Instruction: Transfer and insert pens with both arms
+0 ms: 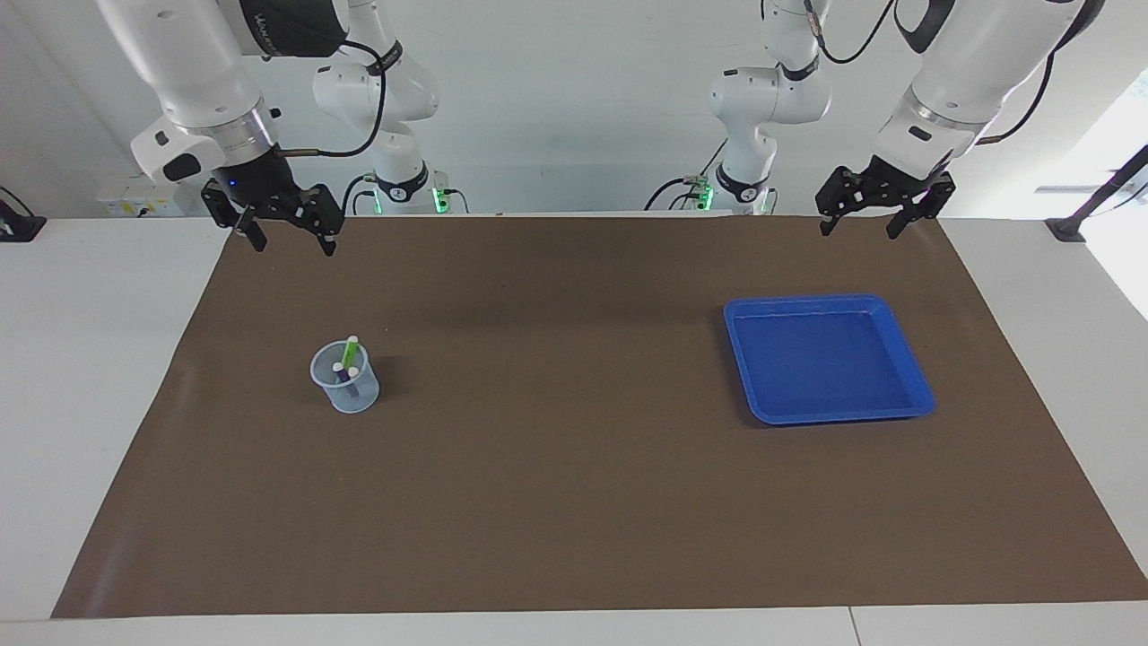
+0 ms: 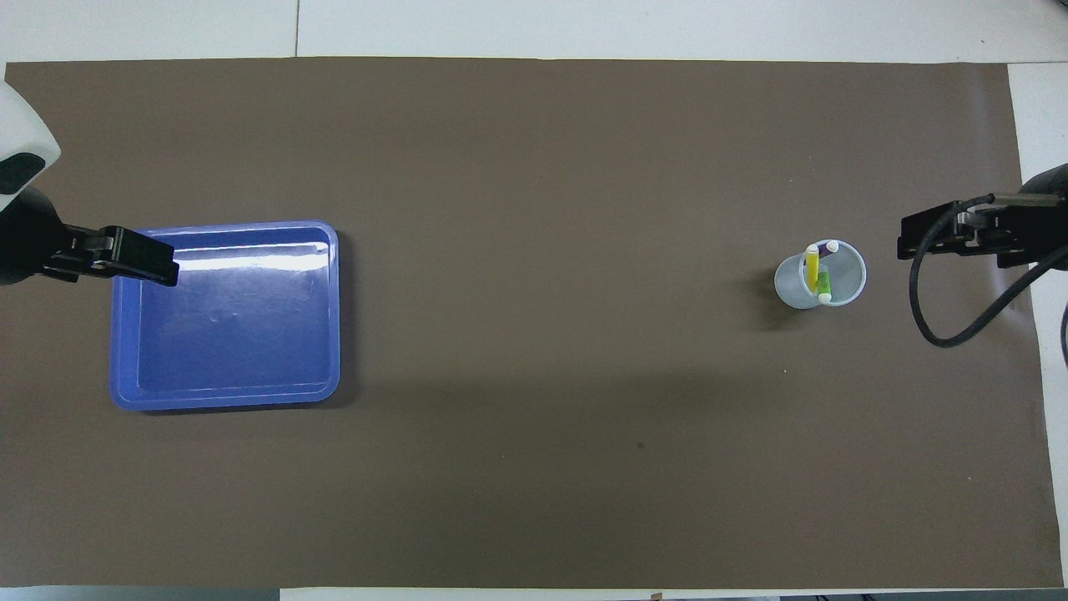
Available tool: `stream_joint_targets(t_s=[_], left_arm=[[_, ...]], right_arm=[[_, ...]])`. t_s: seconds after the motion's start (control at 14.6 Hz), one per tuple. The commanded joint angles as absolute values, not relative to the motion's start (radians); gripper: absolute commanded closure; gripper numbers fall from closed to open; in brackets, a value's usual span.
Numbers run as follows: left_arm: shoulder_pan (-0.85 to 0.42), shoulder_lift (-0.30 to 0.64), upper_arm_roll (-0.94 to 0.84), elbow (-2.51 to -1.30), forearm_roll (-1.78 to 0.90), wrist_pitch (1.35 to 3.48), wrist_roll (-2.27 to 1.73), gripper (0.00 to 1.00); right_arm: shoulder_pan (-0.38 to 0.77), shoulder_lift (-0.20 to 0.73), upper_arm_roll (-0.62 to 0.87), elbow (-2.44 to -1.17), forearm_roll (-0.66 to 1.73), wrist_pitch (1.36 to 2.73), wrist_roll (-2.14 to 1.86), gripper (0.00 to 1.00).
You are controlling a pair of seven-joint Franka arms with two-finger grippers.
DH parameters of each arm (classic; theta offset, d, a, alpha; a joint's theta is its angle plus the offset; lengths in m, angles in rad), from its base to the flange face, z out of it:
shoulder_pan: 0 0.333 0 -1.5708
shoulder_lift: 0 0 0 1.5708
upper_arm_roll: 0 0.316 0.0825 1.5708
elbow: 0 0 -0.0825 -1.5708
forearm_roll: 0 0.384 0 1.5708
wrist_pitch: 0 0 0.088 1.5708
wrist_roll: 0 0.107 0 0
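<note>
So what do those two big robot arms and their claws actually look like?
Both are chunky, glossy white jointed arms with black panels, each ending in a silver wrist ring. The left gripper and right gripper are black two-finger claws, with thin black cables looping beside the wrists.

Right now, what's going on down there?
Left pincer and right pincer open, raised, empty. Three pens in cup. Blue tray empty.

Light is bright and even, mostly from above. The cup [image 1: 344,378] casts a soft short shadow on the mat [image 1: 574,502] toward the table's middle, and broad faint arm shadows band the mat. White glare streaks the tray [image 2: 225,314] floor in the overhead view. A blown-out bright patch sits at the facing view's edge. Both views are sharp, with little edge distortion.
</note>
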State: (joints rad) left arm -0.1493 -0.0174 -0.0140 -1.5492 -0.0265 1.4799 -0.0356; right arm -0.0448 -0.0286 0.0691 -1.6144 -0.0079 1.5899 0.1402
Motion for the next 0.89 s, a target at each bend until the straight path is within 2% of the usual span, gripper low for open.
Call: stream_joint_targets(t_s=[0.0, 0.82], left_arm=[[-0.149, -0.043, -0.011, -1.575, -0.014, 1.480, -0.028, 0.00], [-0.149, -0.043, -0.011, -1.575, -0.014, 1.480, -0.028, 0.00]], right_arm=[[0.003, -0.034, 0.006, -1.609, -0.031, 1.577, 0.107, 0.00], [0.011, -0.037, -0.005, -1.612, -0.051, 1.552, 0.078, 0.00]])
